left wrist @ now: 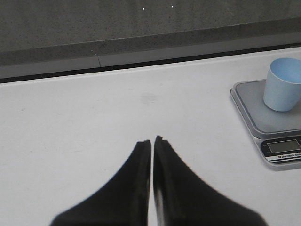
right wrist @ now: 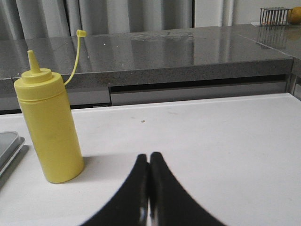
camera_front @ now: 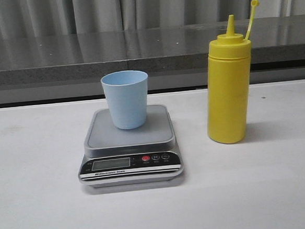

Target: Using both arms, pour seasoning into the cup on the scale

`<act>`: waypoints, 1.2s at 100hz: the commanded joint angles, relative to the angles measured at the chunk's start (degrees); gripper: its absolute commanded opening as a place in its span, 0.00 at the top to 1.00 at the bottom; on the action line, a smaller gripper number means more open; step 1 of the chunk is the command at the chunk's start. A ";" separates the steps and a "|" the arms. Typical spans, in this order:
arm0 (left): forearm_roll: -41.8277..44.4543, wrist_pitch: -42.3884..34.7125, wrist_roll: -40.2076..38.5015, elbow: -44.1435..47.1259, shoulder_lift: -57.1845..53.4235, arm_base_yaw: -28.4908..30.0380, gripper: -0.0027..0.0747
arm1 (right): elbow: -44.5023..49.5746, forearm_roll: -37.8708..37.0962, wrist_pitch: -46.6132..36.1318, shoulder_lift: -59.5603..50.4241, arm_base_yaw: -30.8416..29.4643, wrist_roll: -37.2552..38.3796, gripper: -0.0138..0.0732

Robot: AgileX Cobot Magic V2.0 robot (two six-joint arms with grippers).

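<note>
Bottle [camera_front: 228, 88]: upright on table [camera_front: 38, 196], right of scale, cap off nozzle
Cup [camera_front: 126, 99]: upright on scale [camera_front: 129, 145] platform
Left gripper [left wrist: 153, 140]: fingers together, over bare table
Right gripper [right wrist: 149, 155]: fingers together, near bottle

Scale [camera_front: 129, 147] front panel: "Electronic Scale"; LCD blank.

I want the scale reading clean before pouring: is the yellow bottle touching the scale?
Apart. The front view shows bare white table between the yellow bottle and the scale.
</note>
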 commanded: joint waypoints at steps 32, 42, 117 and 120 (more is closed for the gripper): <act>0.13 -3.99 -0.58 -1.37 0.64 0.07 0.95 | 0.17 -0.05 -3.99 -0.85 -0.28 -0.76 0.92; 0.13 -3.99 -0.58 -1.37 0.64 0.07 0.95 | 0.17 -0.05 -3.99 -0.85 -0.28 -0.76 0.92; 1.12 -23.90 -0.17 10.00 -2.14 2.40 0.95 | 0.17 -0.05 -3.99 -0.85 -0.28 -0.76 0.92; 1.12 -26.23 -0.17 11.75 -2.80 2.85 0.95 | 0.17 -0.05 -3.99 -0.85 -0.28 -0.76 0.92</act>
